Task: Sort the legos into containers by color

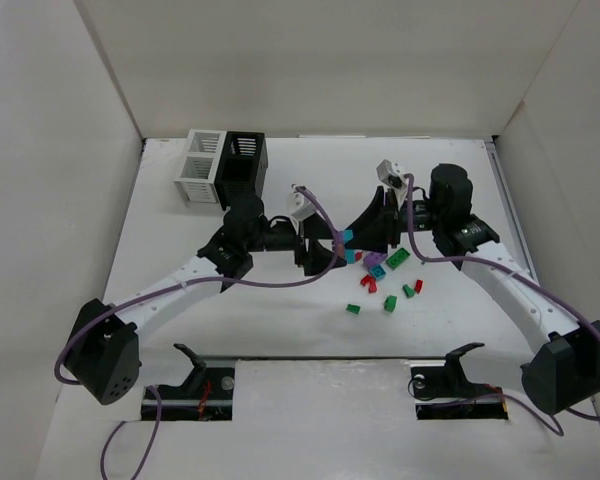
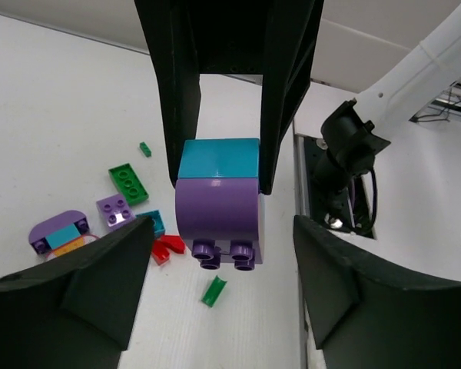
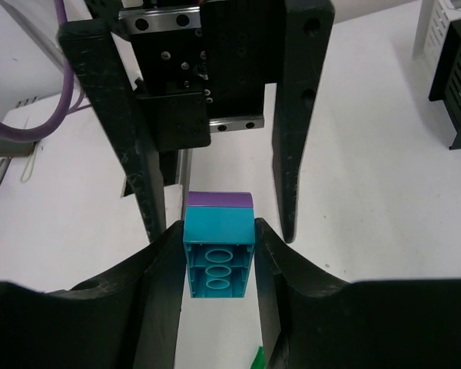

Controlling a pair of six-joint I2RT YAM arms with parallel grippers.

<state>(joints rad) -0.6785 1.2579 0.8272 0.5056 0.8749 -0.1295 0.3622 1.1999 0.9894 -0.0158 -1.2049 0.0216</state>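
- right wrist view: in the right gripper (image 3: 217,234), pinched tight from both sides, a teal brick (image 3: 217,257), hollow face toward the camera.
- stuck to its far end, a purple brick (image 3: 220,200).
- left wrist view: around that purple brick, the left gripper (image 2: 223,254), fingers parted, a gap on each side, gripping nothing.
- beneath, on the white table (image 2: 54,100), loose legos: a green plate (image 2: 128,183), a small purple plate (image 2: 115,211), a red piece (image 2: 167,247), a tiny green piece (image 2: 213,290).
- top view: both grippers nose to nose at mid-table, with the loose legos just near and to the right of them.
- at the far left, well apart from both grippers, a white container (image 1: 200,165) and a black container (image 1: 242,168), joined side by side.
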